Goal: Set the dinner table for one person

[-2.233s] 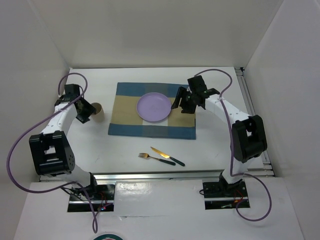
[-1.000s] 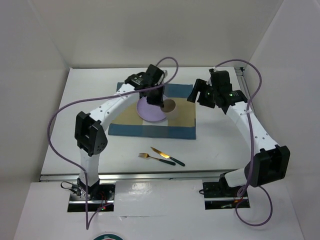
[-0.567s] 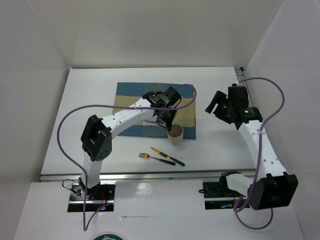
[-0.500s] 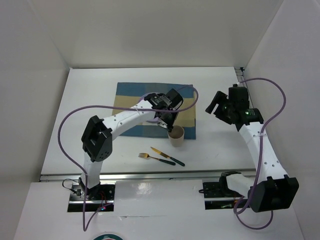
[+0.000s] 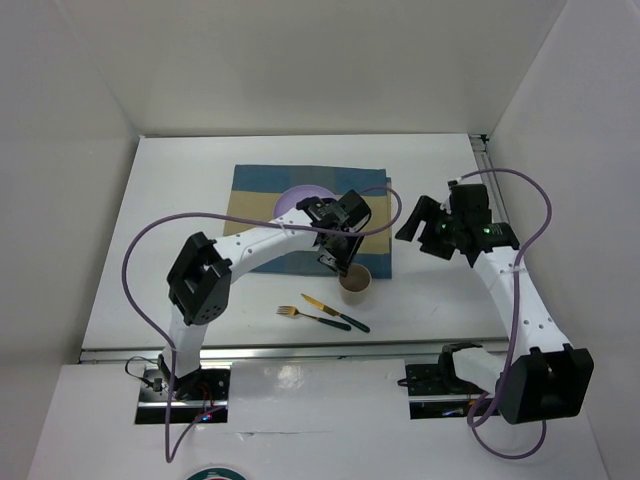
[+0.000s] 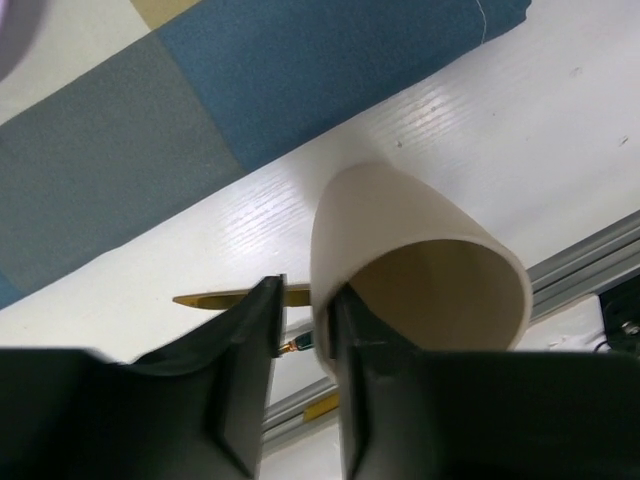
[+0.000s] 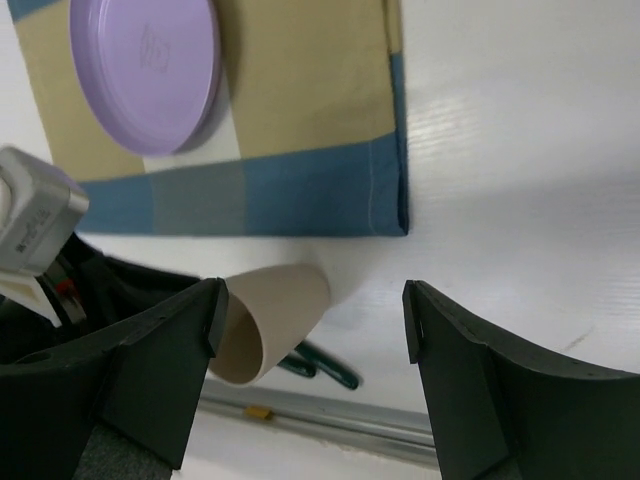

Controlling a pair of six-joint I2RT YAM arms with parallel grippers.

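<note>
Wide view down onto the dinner table (image 5: 180, 200): a large, flat, plain white rectangle, far bigger than anything on it. Smooth, with a soft sheen and fine grain lines seen up close (image 6: 480, 130). Bordered at the near side by a dull metal rail (image 5: 300, 350). Fills almost all the floor between the white walls and carries everything else.

Toward the far middle, a cloth placemat (image 5: 255, 195) in blue and tan checks, woven, matte, lying flat. On it a round lavender plate (image 7: 145, 70), smooth and slightly glossy, partly hidden from above by the left arm.

Just off the near right corner of the placemat, directly on the white top, a beige cup (image 5: 355, 285): matte, paper-like, tapered, mouth upward.

Near the cup, closer to the rail, a fork (image 5: 295, 313) and a knife (image 5: 335, 312), golden metal with dark green handles, side by side.

At the cup, the left gripper (image 6: 305, 295): black fingers astride the rim, one inside and one outside, only a little parted, with a thin slit between the outer finger and the wall. No squeeze on the cup.

Right of the placemat, the right gripper (image 7: 312, 310), above the table, spread wide, holding nothing.
</note>
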